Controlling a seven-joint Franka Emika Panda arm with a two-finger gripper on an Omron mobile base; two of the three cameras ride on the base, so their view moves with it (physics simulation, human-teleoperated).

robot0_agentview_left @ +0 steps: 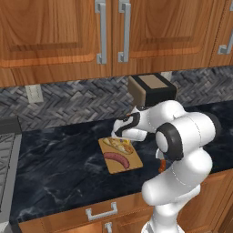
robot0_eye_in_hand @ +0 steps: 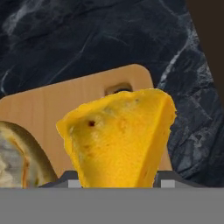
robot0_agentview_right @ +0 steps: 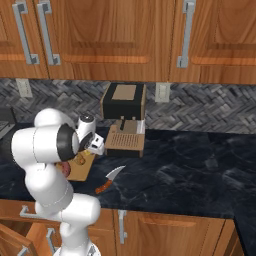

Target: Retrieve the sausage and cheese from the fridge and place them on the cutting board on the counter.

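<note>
Setting: dark marbled counter [robot0_agentview_left: 59, 164] under wooden wall cabinets [robot0_agentview_left: 54, 32], with a herringbone tile backsplash; we see a coffee machine [robot0_agentview_right: 124, 117] standing at the back and a knife [robot0_agentview_right: 110, 180] lying loose on the worktop near it.
Cutting board: the cutting board [robot0_agentview_left: 132, 164] lies flat on the counter in front of the arm.
Sausage: the sausage [robot0_agentview_left: 116, 159] already lies on the board's near half, so we judge that part of the task done.
Bread-like item: a pale tan, bread-like item [robot0_agentview_left: 117, 144] sits on the board's far half, beside the sausage.
Cheese: in the hand view the cheese [robot0_eye_in_hand: 120, 140], a yellow-orange wedge, rises between the finger tips, with the board right behind it.
Gripper: the gripper [robot0_agentview_left: 119, 134] hangs over the board's far end; we read the jaws as closed on the cheese wedge, which sits between them.
Progress: we judge the task close to finished; what seems left is to set the cheese down on the board and let go.
Unclear: the gripper's tips show only small in the left base view, so we cannot tell whether the cheese already touches the board or hangs just above it.
Cut off: the robot's body covers much of the board in the right base view.
</note>
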